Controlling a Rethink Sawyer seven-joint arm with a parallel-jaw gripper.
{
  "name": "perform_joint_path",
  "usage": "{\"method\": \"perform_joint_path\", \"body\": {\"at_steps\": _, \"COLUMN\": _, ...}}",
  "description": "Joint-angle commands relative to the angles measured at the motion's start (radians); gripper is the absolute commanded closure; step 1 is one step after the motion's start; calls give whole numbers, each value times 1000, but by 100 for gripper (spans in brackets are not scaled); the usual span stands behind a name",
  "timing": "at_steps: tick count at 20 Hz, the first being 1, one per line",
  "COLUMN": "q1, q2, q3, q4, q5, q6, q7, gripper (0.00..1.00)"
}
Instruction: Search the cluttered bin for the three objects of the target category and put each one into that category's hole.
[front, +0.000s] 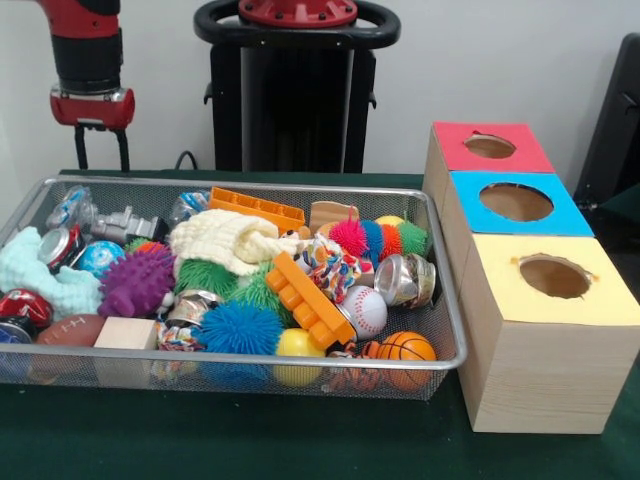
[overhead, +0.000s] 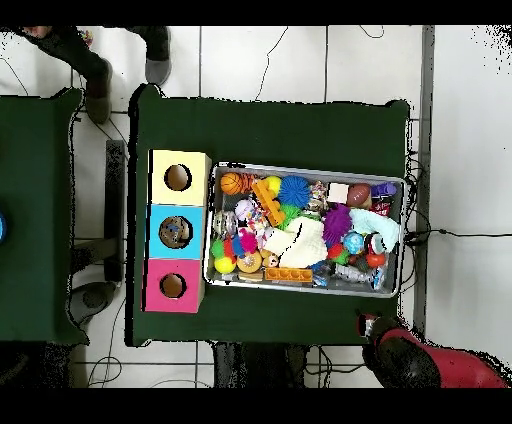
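Toys and cans are seen heaped in a wire basket (front: 445, 300) on the green surface (front: 250, 440), set just beside three boxes (front: 540, 330) with round holes, evidently for short transfers. No target category can be told. The pincer (front: 101, 160) is held just beyond the basket's far corner, its two prongs parted, nothing gripped or touched.
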Motion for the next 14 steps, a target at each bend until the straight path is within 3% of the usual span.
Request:
{"method": "perform_joint_path", "body": {"at_steps": 1, "q1": -17, "q2": 12, "q3": 139, "q4": -70, "q5": 82, "q6": 178, "q7": -158, "gripper": 0}}
{"method": "perform_joint_path", "body": {"at_steps": 9, "q1": -27, "q2": -31, "q3": 182, "q4": -76, "q5": 129, "q6": 237, "q7": -161, "gripper": 0}}
{"method": "perform_joint_path", "body": {"at_steps": 14, "q1": -38, "q2": -16, "q3": 195, "q4": -97, "q5": 126, "q6": 248, "q7": -172, "gripper": 0}}
